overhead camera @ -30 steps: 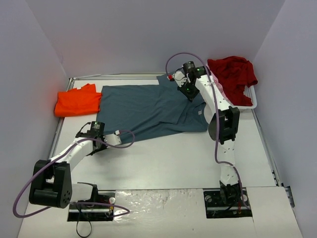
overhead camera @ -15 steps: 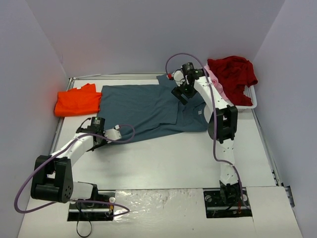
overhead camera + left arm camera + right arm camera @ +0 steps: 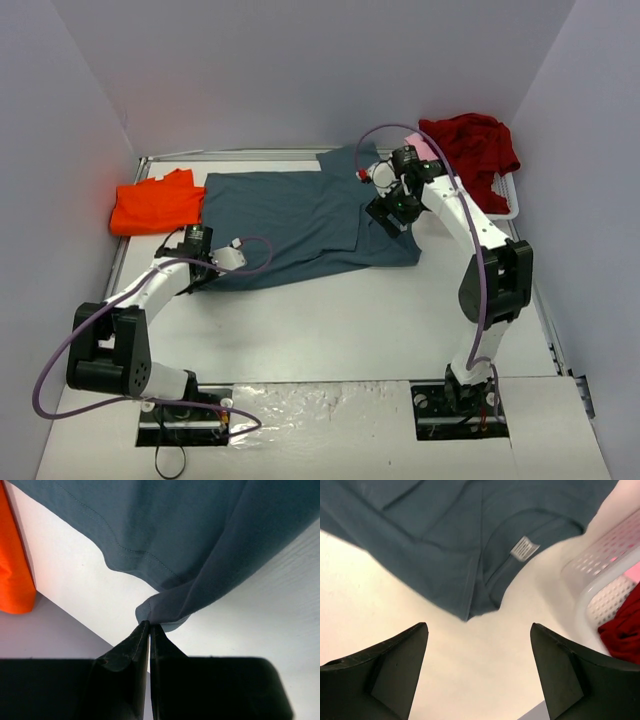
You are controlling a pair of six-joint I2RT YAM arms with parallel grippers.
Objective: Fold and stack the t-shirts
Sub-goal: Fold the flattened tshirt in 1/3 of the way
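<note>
- Left pincer [image 3: 149, 626]: the jaws are pressed together. Their tips clamp a bunched corner of the slate blue-grey t-shirt [image 3: 300, 215] at its stitched hem.
- From that clamped corner the cloth fans out ahead of the left pincer and lies spread on the desk [image 3: 340, 310]. In the wrist view the hem line runs ahead and to the left of the tips.
- Orange t-shirt [image 3: 155, 205]: it lies on the desk ahead and to the left of the left pincer, apart from it. It sits just beside the nearest edge of the slate blue-grey t-shirt.
- Right pincer [image 3: 479, 627]: the jaws stand wide apart with nothing between them. It is held above the desk at the collar end of the slate blue-grey t-shirt, and it touches no cloth.
- Bare desk shows directly under the gap of the right pincer. The collar and its grey neck label [image 3: 524, 547] lie just ahead of the tips.
- White basket [image 3: 600, 575]: it stands ahead and to the right of the right pincer, near it.
- Dark red t-shirt [image 3: 475, 145]: it is heaped in the basket and hangs over the rim.
- Pale pink t-shirt [image 3: 632, 572]: it is in the same basket, mostly covered by the dark red t-shirt, with only a small patch visible.
</note>
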